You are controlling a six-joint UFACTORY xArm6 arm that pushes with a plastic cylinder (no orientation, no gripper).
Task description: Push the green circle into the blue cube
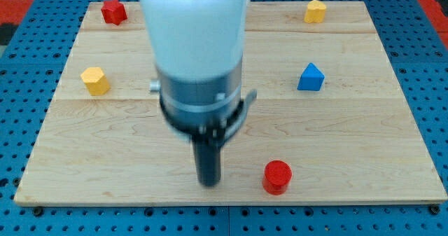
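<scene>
No green circle and no blue cube show in the camera view; the arm's white and grey body (pixel 199 61) hides the middle of the board. My tip (pixel 208 183) rests on the wooden board (pixel 364 145) near the view's bottom, left of a red cylinder (pixel 277 176) and apart from it. A blue triangular block (pixel 311 78) sits at the view's right, well away from my tip.
A red block (pixel 113 12) sits at the top left corner. A yellow block (pixel 316 11) sits at the top right. Another yellow block (pixel 95 80) sits at the left. Blue perforated table surface (pixel 21 110) surrounds the board.
</scene>
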